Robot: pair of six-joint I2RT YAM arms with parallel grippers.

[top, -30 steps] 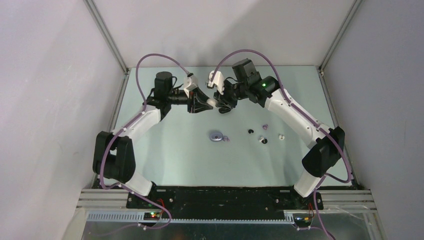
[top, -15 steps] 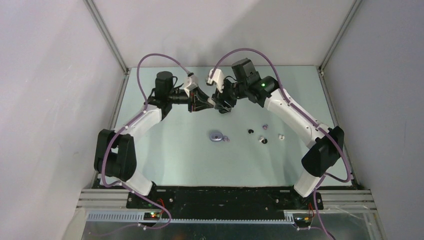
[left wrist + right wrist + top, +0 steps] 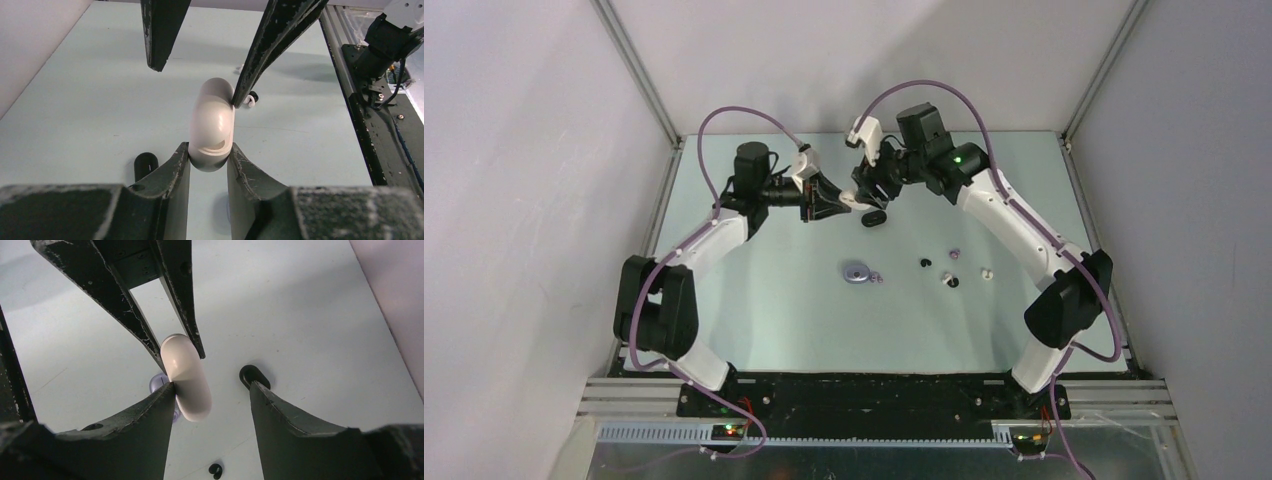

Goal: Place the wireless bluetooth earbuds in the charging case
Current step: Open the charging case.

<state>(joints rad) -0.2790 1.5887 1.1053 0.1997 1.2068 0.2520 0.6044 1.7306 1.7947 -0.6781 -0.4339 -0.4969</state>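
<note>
left gripper [image 3: 209,150] pinches the slick-looking, probably light charging case [image 3: 212,117] by its sides, right gripper [image 3: 212,385] gaping wide around it

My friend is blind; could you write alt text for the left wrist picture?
The left gripper clamps a white case above a pale table. The right gripper hangs open at the top, one finger against the case.

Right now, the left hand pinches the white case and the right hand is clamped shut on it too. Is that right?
No. The left hand does pinch the white case, but the right hand is open: the right wrist view shows a clear gap on one side of the case.
</note>
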